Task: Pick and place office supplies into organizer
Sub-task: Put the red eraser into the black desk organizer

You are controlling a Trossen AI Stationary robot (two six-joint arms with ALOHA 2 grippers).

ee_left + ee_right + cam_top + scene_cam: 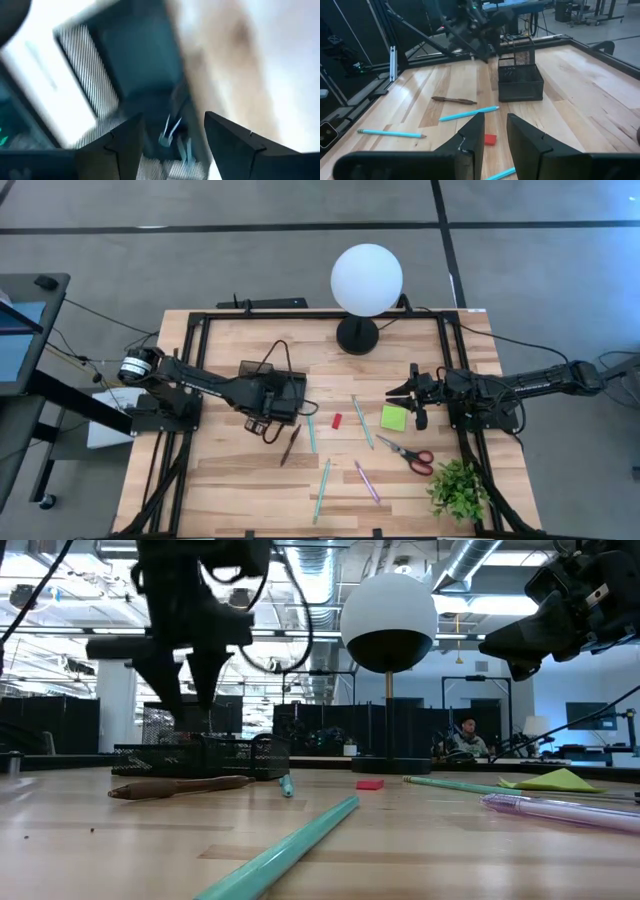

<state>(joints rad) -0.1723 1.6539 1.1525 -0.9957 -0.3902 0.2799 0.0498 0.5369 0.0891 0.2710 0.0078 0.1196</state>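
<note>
Pale wood planks are making up the surface (230,470) you are working over, with a white globe lamp (366,278) at its far edge and a green plant (458,488) at the near right corner. Your left gripper (268,423) is hanging right over the black mesh organizer (520,80), its fingers half open and holding nothing; the left wrist view is looking down into a compartment where a few small pale things are lying, too blurred to name. Your right gripper (412,404) is hovering just beside the lime-green sticky pad (393,417), partly open and empty.

What is mattering for your next pick is the brown pen (290,445). It is lying just on the near side of the organizer, close under the left gripper and well apart from the right one, so the left arm is looking like the nearer choice. Its long axis is running slantwise, from near the organizer's corner down toward the surface's front edge, so you are likely needing to turn the wrist across that line. The tiny red block (337,420) and the teal pen (311,432) are lying between the two arms, and the red-handled scissors (408,454) are sitting nearer the right arm.
</note>
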